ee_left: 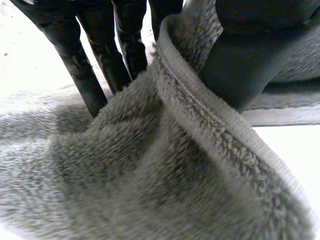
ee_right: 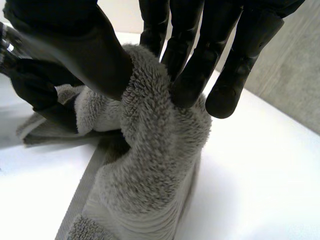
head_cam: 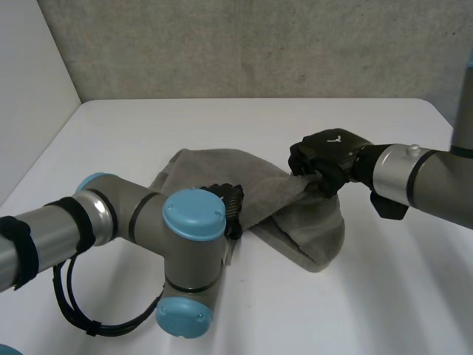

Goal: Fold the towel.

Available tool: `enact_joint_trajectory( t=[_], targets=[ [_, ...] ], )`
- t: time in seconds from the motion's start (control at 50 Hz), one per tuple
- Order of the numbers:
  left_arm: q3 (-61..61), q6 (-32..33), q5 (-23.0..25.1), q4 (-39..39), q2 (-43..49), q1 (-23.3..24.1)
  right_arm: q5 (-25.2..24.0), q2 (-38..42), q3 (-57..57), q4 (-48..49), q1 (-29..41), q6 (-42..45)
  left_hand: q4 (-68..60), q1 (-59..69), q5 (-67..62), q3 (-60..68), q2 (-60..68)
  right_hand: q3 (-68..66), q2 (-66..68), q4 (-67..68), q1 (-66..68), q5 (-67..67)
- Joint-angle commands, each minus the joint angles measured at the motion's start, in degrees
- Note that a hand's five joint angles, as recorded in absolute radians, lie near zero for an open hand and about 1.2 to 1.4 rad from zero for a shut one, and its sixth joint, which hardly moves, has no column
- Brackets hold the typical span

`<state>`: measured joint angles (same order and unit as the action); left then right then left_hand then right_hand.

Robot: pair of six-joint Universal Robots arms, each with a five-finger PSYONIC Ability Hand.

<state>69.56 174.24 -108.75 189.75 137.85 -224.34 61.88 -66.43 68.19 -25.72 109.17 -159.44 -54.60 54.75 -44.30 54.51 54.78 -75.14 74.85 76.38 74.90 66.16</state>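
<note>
Right robot hand [head_cam: 325,164] pinched a raised bunch of the towel [head_cam: 303,222] between thumb and fingers; left robot hand [ee_left: 92,70] gripped its edge. Towel lay rumpled on the tabletop [head_cam: 222,126]. We flagged a risk: bunched pinches could slip or catch extra layers, skewing the fold.

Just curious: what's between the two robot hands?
The head view shows a raised stretch of the grey towel running from the left robot hand to the right robot hand. Both hands pinch it.

Grey arms [head_cam: 66,229] (light-blue caps [head_cam: 194,213]) carry black left hand [head_cam: 233,204] and right hand [head_cam: 329,154].
</note>
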Motion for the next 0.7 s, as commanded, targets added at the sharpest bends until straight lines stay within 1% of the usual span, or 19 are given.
enact_joint_trajectory(
  t=[0.02, 0.18, 0.22, 0.3, 0.32, 0.34, 0.36, 0.38, 0.4, 0.42, 0.44, 0.46, 0.48, 0.5, 0.52, 0.54, 0.58, 0.62, 0.7],
  targets=[
    [2.51, 5.65, -1.38, -0.17, -3.1, -2.94, 0.79, -5.72, 1.68, -0.38, -1.23, 0.01, -18.33, 18.18, -18.63, 18.41, 18.14, -4.86, 5.15, 3.62, 5.1, 3.84],
    [5.85, 11.03, -1.03, 0.79, -10.5, -4.53, 1.49, -7.14, 0.89, 0.05, -0.89, 5.53, -25.4, 25.25, -25.7, 25.49, 25.22, -4.86, 5.15, 3.62, 5.1, 3.84],
    [4.2, 14.79, -0.68, 1.23, -11.9, -6.1, 2.02, -6.43, 0.19, 0.23, -0.71, 7.31, -25.4, 25.25, -25.7, 25.49, 25.22, -4.86, 5.15, 3.62, 5.1, 3.84],
    [0.05, 20.34, 1.96, 1.32, -11.91, -7.95, 8.76, 1.71, -7.51, 4.6, 1.83, 10.64, -25.4, 25.25, -25.7, 25.49, 25.22, -4.86, 5.15, 3.62, 5.1, 3.84],
    [-2.73, 23.22, 4.48, 1.41, -11.56, -8.82, 8.79, 1.74, -7.55, 4.62, 1.84, 10.65, -25.4, 25.25, -25.7, 25.49, 25.22, -4.86, 5.15, 3.62, 5.1, 3.84],
    [-2.76, 23.25, 4.51, 1.41, -11.56, -8.83, 11.22, 4.18, -10.59, 7.58, 3.93, 11.08, -25.4, 25.25, -25.7, 25.49, 25.22, -4.86, 5.15, 3.62, 5.1, 3.84],
    [-5.98, 25.94, 7.73, 1.58, -11.12, -9.62, 13.6, 5.94, -13.58, 11.88, 5.43, 11.17, -25.4, 25.25, -25.7, 25.49, 25.22, -4.86, 5.15, 3.62, 5.1, 3.84],
    [-9.14, 28.32, 11.15, 1.84, -10.59, -10.76, 13.62, 5.96, -13.61, 11.92, 5.44, 11.17, -25.4, 25.25, -25.7, 25.49, 25.22, -4.86, 5.15, 3.62, 5.1, 3.84],
    [-9.17, 28.34, 11.19, 1.85, -10.59, -10.77, 15.71, 7.26, -16.05, 17.58, 6.31, 11.26, -25.4, 25.25, -25.7, 25.49, 25.22, -4.86, 5.15, 3.62, 5.1, 3.84],
    [-13.0, 30.43, 14.84, 2.37, -9.89, -12.51, 17.82, 8.06, -17.29, 26.51, 6.32, 11.17, -25.4, 25.25, -25.7, 25.49, 25.22, -4.86, 5.15, 3.62, 5.1, 3.84],
    [-16.61, 31.93, 17.92, 3.51, -9.71, -14.0, 17.84, 8.07, -17.3, 26.6, 6.32, 11.17, -25.4, 25.25, -25.7, 25.49, 25.22, -4.86, 5.15, 3.62, 5.1, 3.84],
    [-16.65, 31.95, 17.95, 3.52, -9.71, -14.02, 20.1, 8.07, -17.13, 36.43, 6.41, 11.17, -25.4, 25.25, -25.7, 25.49, 25.22, -4.86, 5.15, 3.62, 5.1, 3.84],
    [-19.87, 32.73, 20.74, 5.26, -9.71, -15.06, 22.47, 7.81, -15.65, 46.27, 6.5, 11.17, -25.4, 25.25, -25.7, 25.49, 25.22, -4.86, 5.15, 3.62, 5.1, 3.84],
    [-22.59, 32.82, 23.03, 7.1, -9.88, -15.94, 22.5, 7.81, -15.63, 46.37, 6.5, 11.17, -25.4, 25.25, -25.7, 25.49, 25.22, -4.86, 5.15, 3.62, 5.1, 3.84],
    [-22.62, 32.83, 23.05, 7.12, -9.89, -15.95, 23.63, 7.2, -13.72, 55.16, 6.59, 11.17, -25.4, 25.25, -25.7, 25.49, 25.22, -4.86, 5.15, 3.62, 5.1, 3.84],
    [-24.88, 32.22, 24.88, 8.77, -10.32, -16.65, 23.64, 7.19, -13.7, 55.25, 6.59, 11.17, -25.4, 25.25, -25.7, 25.49, 25.22, -4.86, 5.15, 3.62, 5.1, 3.84],
    [-26.39, 31.78, 25.94, 10.01, -10.93, -17.18, 25.05, 5.44, -10.2, 65.85, 7.02, 11.43, -25.4, 25.25, -25.7, 25.49, 25.22, -4.86, 5.15, 3.62, 5.1, 3.84],
    [-26.93, 30.98, 26.48, 10.37, -11.82, -17.71, 24.7, 4.65, -8.7, 65.45, 7.11, 11.61, -25.4, 25.25, -25.7, 25.49, 25.22, -4.86, 5.15, 3.62, 5.1, 3.84],
    [-22.12, 25.64, 27.0, 7.75, -14.89, -18.76, 23.38, 3.85, -5.79, 57.89, 7.55, 11.79, -25.4, 25.25, -25.7, 25.49, 25.22, -4.86, 5.15, 3.62, 5.1, 3.84]
  ],
)
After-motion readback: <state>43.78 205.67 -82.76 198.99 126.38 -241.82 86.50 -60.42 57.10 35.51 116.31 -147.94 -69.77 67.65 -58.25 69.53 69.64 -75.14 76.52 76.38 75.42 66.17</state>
